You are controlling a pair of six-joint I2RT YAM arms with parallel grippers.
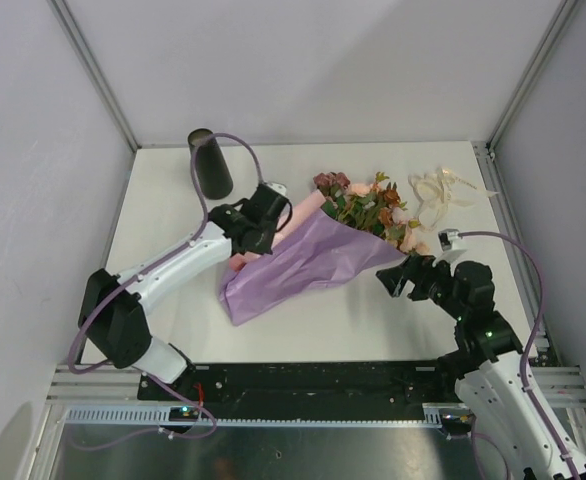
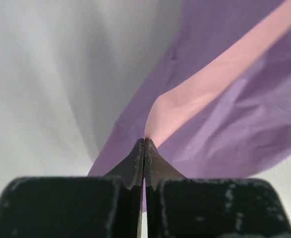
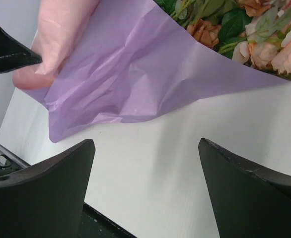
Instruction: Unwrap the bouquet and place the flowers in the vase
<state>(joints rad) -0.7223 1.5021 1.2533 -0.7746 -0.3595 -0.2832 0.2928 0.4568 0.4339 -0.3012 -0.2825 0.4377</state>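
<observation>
**Wrapping pinched, flowers [image 1: 368,205] not yet freed**
From above, the bouquet [image 1: 313,250] is seen lying on the worktop [image 1: 373,320], well apart from the vase [image 1: 211,165]. At the left wrist, the left claw [image 2: 144,146] is closed on the pink sheet [image 2: 210,84], probably to peel it away. At the right wrist, the right claw [image 3: 145,148] is held wide open near the purple paper [image 3: 135,74], gripping nothing.

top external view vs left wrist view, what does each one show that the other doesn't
Only top external: the tall matte black tapered vase, the cream ribbon lying apart from the wrapping, the pink, peach and dark-red rose heads, and the right arm's jaws, open. Only left wrist: a close look at the left arm's jaws shut on a fold of the pink paper sheet. Both: that pink sheet, the lilac-purple wrapping paper and the white table.
</observation>
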